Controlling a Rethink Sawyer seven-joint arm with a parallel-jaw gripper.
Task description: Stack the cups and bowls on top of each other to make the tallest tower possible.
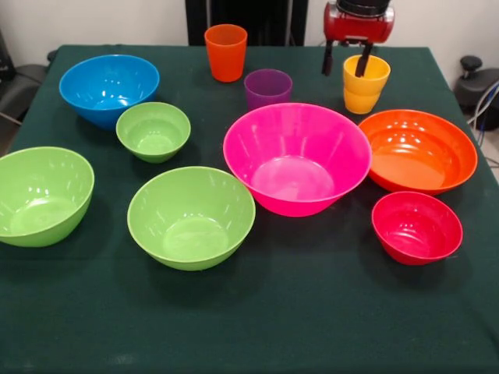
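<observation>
Front view shows the gripper open, one finger inside the yellow cup and one outside its rim, not closed on it. Beside the jaws stand the purple cup and orange cup; the bowls lie apart below, unstacked.

The red and black arm comes down from the top, and its gripper points straight down with its two dark jaws spread apart, one hanging outside a cup's rim and the other dipping just inside it.
</observation>
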